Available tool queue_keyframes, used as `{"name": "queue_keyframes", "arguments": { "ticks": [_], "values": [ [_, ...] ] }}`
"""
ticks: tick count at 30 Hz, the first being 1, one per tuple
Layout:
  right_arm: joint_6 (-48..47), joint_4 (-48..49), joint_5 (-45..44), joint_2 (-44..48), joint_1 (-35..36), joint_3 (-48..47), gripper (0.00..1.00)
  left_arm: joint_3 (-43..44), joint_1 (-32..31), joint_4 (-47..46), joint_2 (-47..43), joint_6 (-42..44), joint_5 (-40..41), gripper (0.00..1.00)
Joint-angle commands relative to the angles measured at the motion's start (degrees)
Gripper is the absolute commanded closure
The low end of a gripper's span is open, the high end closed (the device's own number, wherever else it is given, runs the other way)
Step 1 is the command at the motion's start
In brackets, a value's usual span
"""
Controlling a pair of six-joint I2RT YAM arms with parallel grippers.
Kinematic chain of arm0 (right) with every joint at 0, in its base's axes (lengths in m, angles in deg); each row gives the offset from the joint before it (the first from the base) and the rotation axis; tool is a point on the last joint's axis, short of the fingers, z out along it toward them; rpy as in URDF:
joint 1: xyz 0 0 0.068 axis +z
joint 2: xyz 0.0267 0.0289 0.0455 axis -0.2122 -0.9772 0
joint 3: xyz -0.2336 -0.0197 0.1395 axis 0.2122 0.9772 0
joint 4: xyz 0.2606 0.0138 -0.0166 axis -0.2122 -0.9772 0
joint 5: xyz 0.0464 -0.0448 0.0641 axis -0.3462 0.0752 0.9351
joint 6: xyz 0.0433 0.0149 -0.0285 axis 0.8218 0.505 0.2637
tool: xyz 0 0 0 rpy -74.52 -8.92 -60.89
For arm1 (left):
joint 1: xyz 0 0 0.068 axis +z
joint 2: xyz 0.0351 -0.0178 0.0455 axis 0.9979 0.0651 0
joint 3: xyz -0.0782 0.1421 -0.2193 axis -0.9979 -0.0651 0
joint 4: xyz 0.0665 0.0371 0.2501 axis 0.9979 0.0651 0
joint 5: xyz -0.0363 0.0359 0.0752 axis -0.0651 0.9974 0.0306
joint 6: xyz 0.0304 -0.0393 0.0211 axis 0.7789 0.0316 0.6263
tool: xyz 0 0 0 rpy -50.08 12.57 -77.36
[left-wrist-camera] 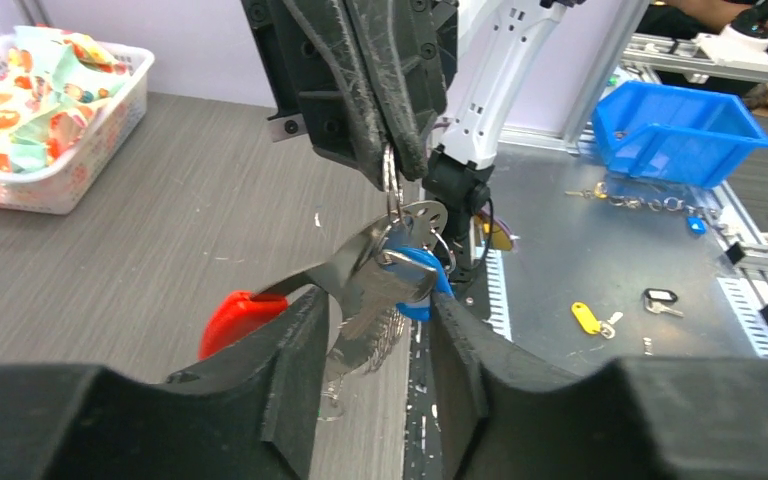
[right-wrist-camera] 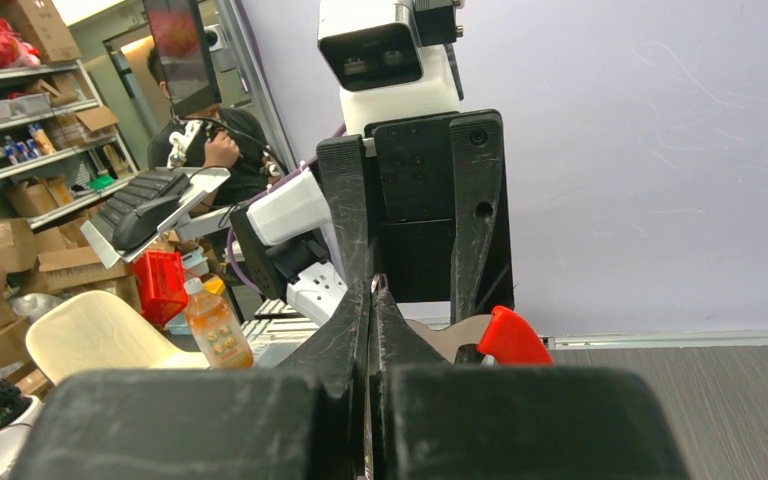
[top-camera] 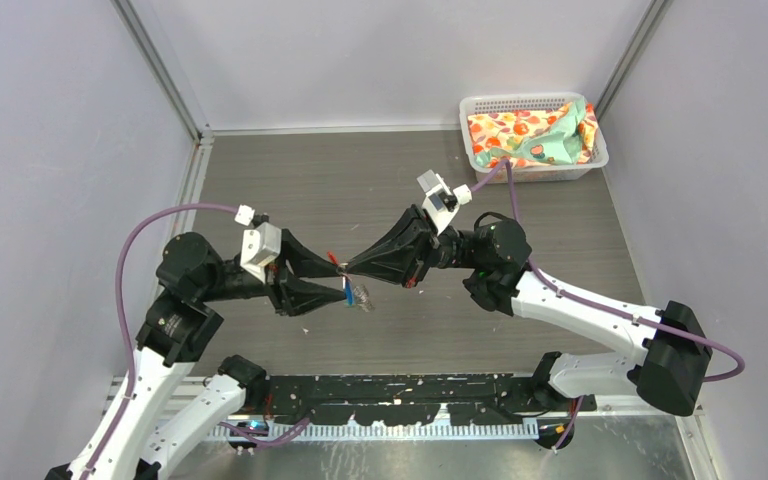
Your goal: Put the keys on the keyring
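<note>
Above the middle of the tabletop, the left claw and right claw meet tip to tip, with the keyring and keys between them. A basket sits at the far right corner.

Grey wood-grain table. White mesh basket at far right corner (patterned cloth bundled inside). Few pale specks toward near edge.

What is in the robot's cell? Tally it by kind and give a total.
Grippers: 2, left gripper and right gripper
Keyring: 1
Blue-headed key: 1
Red-headed key: 1
Basket: 1
Patterned cloth: 1
Total: at least 7
</note>
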Motion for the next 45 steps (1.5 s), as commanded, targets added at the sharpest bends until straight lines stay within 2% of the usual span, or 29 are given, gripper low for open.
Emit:
{"name": "queue_keyframes", "arguments": {
  "ticks": [1, 10, 14, 33, 34, 35, 40, 42, 43, 45],
  "values": [
    [0.67, 2.73, -0.11, 0.18, -0.24, -2.85, 0.99, -0.32, -0.16, -4.04, -0.39, -0.82, 2.45, 0.62],
    [-0.01, 0.9, 0.4, -0.31, -0.29, -3.12, 0.99, 0.52, -0.16, -4.78, -0.65, -2.27, 4.51, 0.91],
    [-1.06, -0.82, 0.78, -0.12, -0.23, -3.2, 0.99, 0.98, -0.16, -4.82, -0.8, -2.24, 4.38, 0.99],
    [-7.51, -10.63, 0.34, 2.41, -0.23, -3.11, 0.99, 1.42, -0.16, -3.06, -1.57, -0.7, 4.25, 1.0],
    [-7.8, -10.98, -0.01, 2.73, -0.23, -3.12, 0.99, 1.24, -0.16, -2.6, -1.6, -0.25, 4.73, 0.97],
    [-8.12, -11.44, -0.57, 3.05, -0.28, -3.08, 0.99, 1.12, -0.16, -1.54, -1.63, 0.53, 5.36, 0.76],
    [-12.38, -17.44, -2.33, 5.88, -0.72, -4.7, 0.99, -0.23, -0.16, 10.4, -1.85, 11.52, 10.85, 0.19],
    [-14.11, -21.23, -2.88, 6.35, -0.93, -5.76, 0.99, -1.17, -0.16, 12.45, -2.18, 12.87, 12.66, 0.05],
    [-15.07, -23.45, -3.69, 6.6, -1.12, -6.13, 0.99, -1.41, -0.16, 13.25, -2.31, 13.02, 13.26, 0.01],
    [-16.73, -26.37, -6.11, 7.2, -1.51, -5.86, 0.99, -1.55, -0.16, 14.13, -2.63, 12.78, 15.19, 0.0]
  ]
}}
